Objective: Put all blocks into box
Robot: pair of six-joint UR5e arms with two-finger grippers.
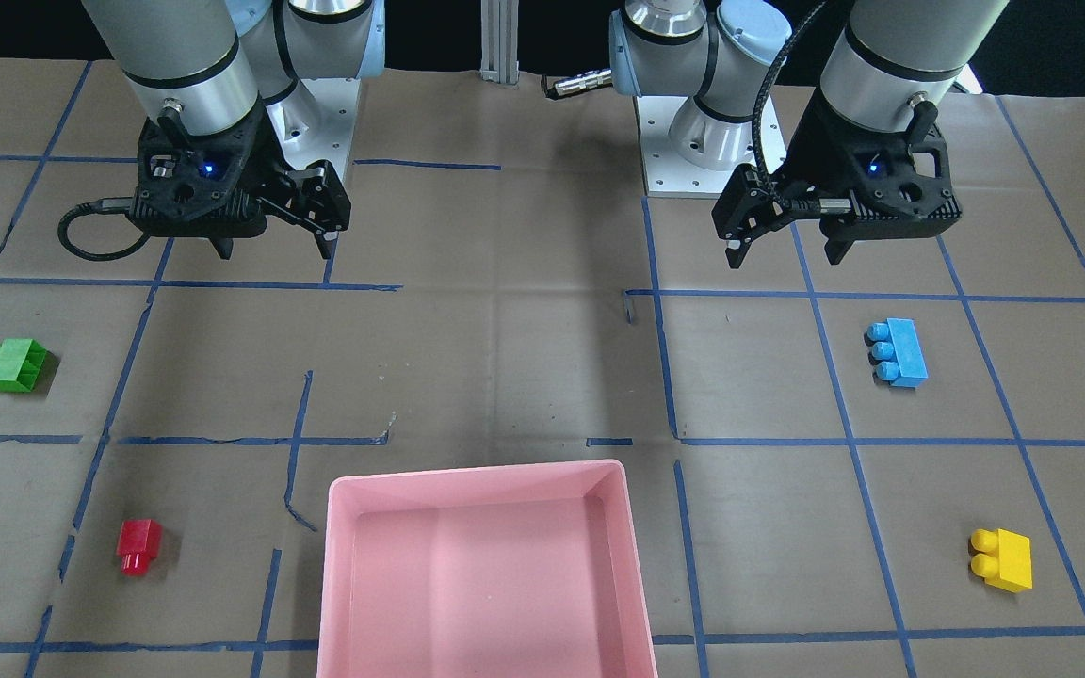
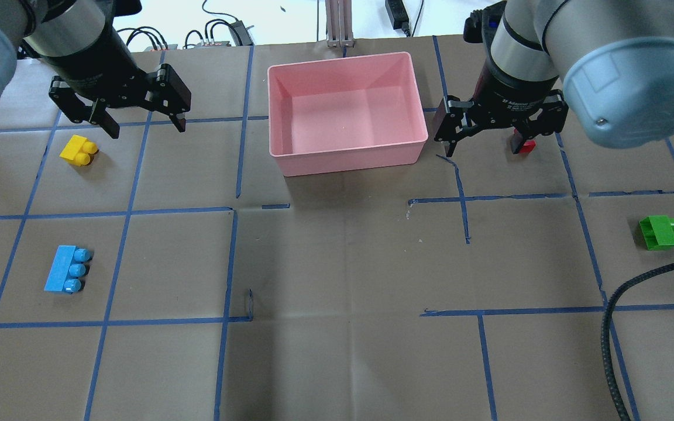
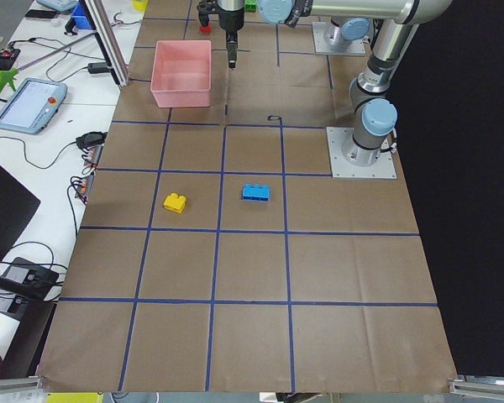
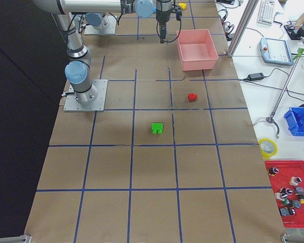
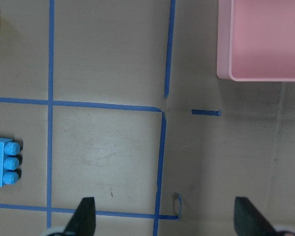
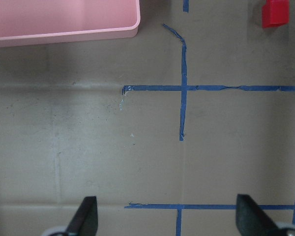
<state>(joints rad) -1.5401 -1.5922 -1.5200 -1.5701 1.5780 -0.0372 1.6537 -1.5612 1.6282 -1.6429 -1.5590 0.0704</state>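
- We judge the task not yet begun: the box [image 2: 351, 159] sits at the far middle of the bench [image 2: 337, 263], as seen from over the robot's shoulders, and no brick is inside it.
- All four bricks lie loose on the bench. The yellow brick [image 2: 78, 150] is far left and the blue brick [image 2: 66, 269] nearer on the left. The red brick [image 1: 138, 544] is far right, near the box, and the green brick [image 2: 660, 233] is nearer on the right, well apart from the box.
- The left tool [image 2: 147, 128] hangs high above the open bench, well away from the yellow brick, its jaws spread wide with nothing between them.
- The right tool [image 2: 483, 146] hangs high above the open bench, nearer to us than the box and the red brick, equally wide and carrying nothing.
- What is left, as we see it, is everything: four pickups and four drops into the box.
- From overhead, the red brick is mostly hidden behind a finger of the right tool.
- The front-facing view cuts off one end of the box at the frame edge. The left wrist view shows only a sliver of the yellow brick in its corner, and the right wrist view clips the red brick.
- We cannot count the green brick's studs with confidence.
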